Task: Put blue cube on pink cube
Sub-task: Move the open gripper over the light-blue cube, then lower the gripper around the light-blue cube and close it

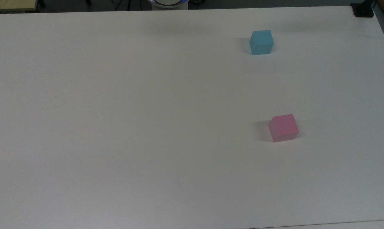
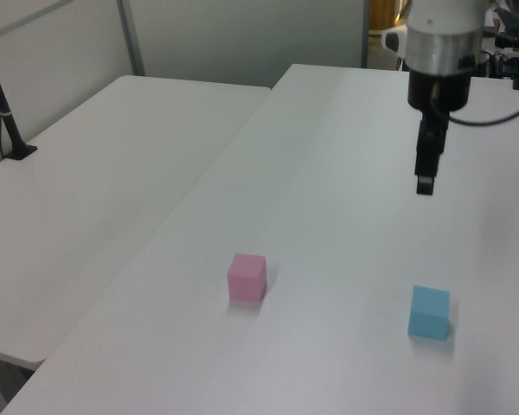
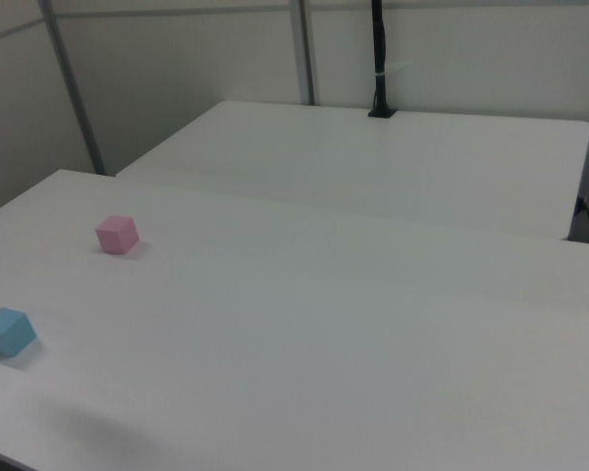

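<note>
The blue cube [image 2: 429, 312] sits on the table [image 2: 329, 173], well apart from the pink cube [image 2: 246, 277]. It looks light, stiff and matte; opposite flat sides suit grasping. The gripper [image 2: 425, 184] hangs above; its fingers are apart.

White cylindrical arm segment [image 2: 445, 30], black wrist collar, slim black tool [image 2: 426, 160], dark cable looping off its side

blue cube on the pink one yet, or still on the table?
Still on the table. The blue cube sits flat on the table, well apart from the pink cube; the hand hangs above the table, holding nothing.
</note>
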Robot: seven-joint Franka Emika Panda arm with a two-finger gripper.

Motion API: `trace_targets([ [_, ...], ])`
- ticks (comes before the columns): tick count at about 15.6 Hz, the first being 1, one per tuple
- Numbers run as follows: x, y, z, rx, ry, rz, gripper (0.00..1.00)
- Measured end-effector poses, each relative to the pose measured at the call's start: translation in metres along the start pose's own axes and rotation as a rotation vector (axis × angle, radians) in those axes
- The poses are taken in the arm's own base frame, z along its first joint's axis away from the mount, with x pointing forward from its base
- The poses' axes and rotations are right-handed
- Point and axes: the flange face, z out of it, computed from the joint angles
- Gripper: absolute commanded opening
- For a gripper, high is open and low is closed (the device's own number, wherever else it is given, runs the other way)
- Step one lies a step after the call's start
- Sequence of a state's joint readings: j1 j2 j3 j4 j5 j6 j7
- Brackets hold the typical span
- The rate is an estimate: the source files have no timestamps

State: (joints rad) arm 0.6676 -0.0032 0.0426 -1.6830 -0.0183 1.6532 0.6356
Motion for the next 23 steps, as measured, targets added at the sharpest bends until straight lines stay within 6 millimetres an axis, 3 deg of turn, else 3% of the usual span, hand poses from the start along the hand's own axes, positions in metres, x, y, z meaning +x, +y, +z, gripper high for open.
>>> trace_targets([
  [3,-0.008,-0.013,0.037,-0.009,-0.013,-0.017,1.0],
  [8,-0.02,-0.007,0.151,-0.03,-0.044,-0.02,1.0],
  [11,-0.029,0.0,0.197,-0.02,-0.033,-0.02,1.0],
  [23,-0.024,-0.005,0.237,-0.002,-0.015,-0.006,1.0],
])
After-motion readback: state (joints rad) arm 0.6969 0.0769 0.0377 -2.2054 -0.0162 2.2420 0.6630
